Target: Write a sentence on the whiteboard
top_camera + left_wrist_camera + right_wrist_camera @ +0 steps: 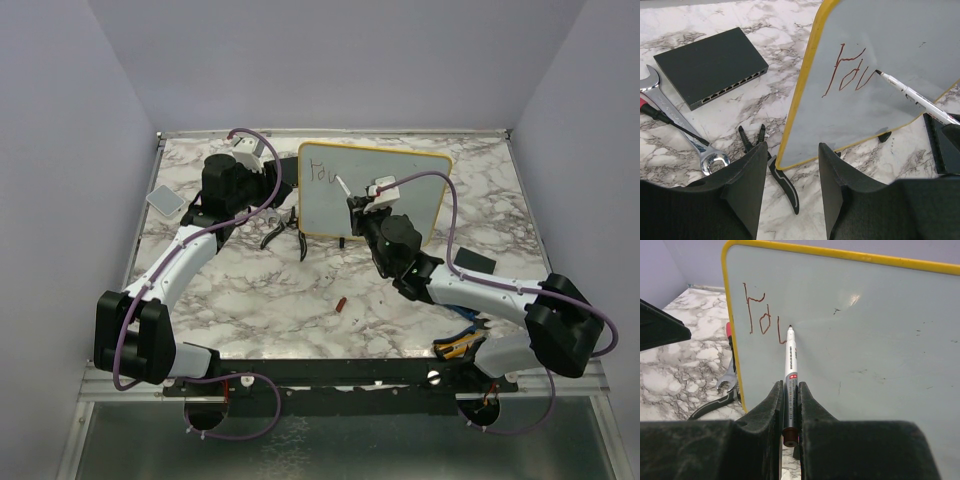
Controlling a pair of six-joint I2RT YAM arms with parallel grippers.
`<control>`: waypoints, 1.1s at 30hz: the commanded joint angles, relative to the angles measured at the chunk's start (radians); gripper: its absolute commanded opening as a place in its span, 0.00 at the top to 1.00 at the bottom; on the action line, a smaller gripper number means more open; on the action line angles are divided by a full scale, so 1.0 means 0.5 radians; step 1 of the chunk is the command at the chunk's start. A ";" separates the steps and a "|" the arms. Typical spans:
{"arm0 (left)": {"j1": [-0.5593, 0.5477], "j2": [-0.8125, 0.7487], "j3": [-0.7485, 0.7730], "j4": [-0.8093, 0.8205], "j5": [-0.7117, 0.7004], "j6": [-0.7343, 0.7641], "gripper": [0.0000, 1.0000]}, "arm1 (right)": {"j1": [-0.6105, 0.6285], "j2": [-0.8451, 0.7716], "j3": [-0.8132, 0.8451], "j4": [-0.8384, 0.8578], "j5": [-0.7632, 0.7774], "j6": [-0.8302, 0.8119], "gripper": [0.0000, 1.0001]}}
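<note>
The whiteboard [325, 212] stands propped upright at the middle of the marble table [300, 300], its writing face turned toward the arms. Of the sentence [760, 315], only three reddish-brown letters show in the board's upper left corner, roughly "You". The tip of the marker [790, 357] touches the board at the tail of the last letter.

The marker's long axis runs straight out from the right hand [790, 390] to the board, and that hand is clamped tight on the barrel. The coming strokes, as I judge it, go to the right of the tip, where the board lies bare.

The left hand [792, 155] sits at the board's left edge with its jaws apart and nothing pinched between them. Whether a finger touches the yellow frame I cannot tell.

Black pliers [776, 167] lie on the table just below the board's lower left corner. A combination wrench [687, 132], a screwdriver [665, 120] and a black network switch [710, 65] lie beyond, none across the marker's path.
</note>
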 commanded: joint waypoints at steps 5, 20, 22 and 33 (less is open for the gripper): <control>0.016 -0.066 -0.024 0.018 -0.030 0.026 0.53 | 0.002 -0.039 0.046 0.067 0.097 -0.041 1.00; 0.018 -0.073 -0.027 0.018 -0.040 0.028 0.53 | 0.002 0.004 -0.040 -0.049 0.019 0.106 1.00; 0.019 -0.073 -0.028 0.018 -0.040 0.027 0.53 | 0.002 0.007 -0.049 -0.067 0.013 0.123 1.00; 0.022 -0.070 -0.024 0.016 -0.036 0.029 0.53 | 0.002 0.008 -0.083 -0.097 0.032 0.158 1.00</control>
